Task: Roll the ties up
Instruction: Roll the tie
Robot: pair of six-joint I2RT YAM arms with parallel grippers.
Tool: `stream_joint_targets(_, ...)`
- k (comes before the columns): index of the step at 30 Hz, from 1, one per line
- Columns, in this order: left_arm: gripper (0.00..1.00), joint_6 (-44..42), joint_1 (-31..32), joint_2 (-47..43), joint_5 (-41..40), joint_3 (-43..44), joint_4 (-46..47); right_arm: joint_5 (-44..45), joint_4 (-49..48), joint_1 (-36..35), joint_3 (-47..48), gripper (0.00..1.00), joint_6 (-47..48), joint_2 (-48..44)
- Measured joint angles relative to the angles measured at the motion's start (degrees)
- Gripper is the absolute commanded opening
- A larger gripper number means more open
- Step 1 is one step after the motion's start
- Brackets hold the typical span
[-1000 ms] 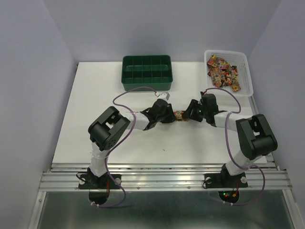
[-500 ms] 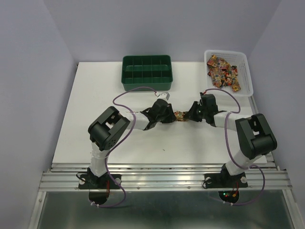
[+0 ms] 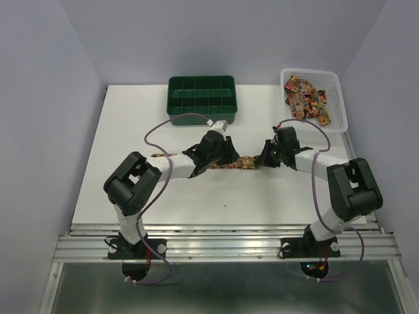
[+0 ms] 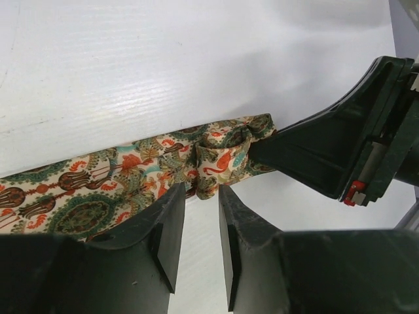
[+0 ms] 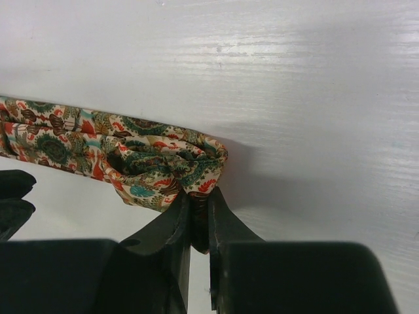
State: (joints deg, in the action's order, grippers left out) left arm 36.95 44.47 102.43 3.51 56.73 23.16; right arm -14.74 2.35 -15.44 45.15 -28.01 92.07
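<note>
One tie [image 3: 243, 162], in a green, red and cream paisley pattern, lies flat in a strip across the middle of the table. Its right end is bunched into a loose roll [image 5: 163, 163]. My right gripper [image 5: 200, 204] is shut on the tie, pinching a fold at that rolled end. My left gripper [image 4: 201, 195] stands open just beside the roll [image 4: 226, 154], its fingertips at the tie's near edge with bare table showing between them. From above, the left gripper [image 3: 229, 157] and the right gripper [image 3: 261, 160] face each other across the roll.
A green compartment tray [image 3: 201, 98] stands at the back centre. A white basket [image 3: 337, 98] at the back right holds more ties [image 3: 306, 99]. The right gripper's black body [image 4: 340, 144] sits close in front of the left fingers.
The right gripper has closed onto the tie's rolled end. The left arm has swung leftward, and a long stretch of tie now shows on the table to its left.
</note>
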Motion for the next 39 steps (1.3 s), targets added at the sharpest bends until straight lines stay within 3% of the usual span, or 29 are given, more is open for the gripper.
stream_joint_targets(21, 0.39, -1.7, 0.2, 10.2, 8.7, 6.1, 1.0, 2.5, 6.7, -1.2, 2.8, 0.01, 2.7, -0.5)
stream_joint_targets(28, 0.25, -1.8, 0.4, 12.6, 7.1, 9.0, -0.1, 2.5, 7.3, -1.2, 3.2, 0.03, 2.8, -0.8)
stream_joint_targets(39, 0.22, -1.7, 1.6, 13.7, 5.4, 9.7, -0.3, -2.5, 8.0, -1.5, 3.2, 0.07, 2.5, -5.7)
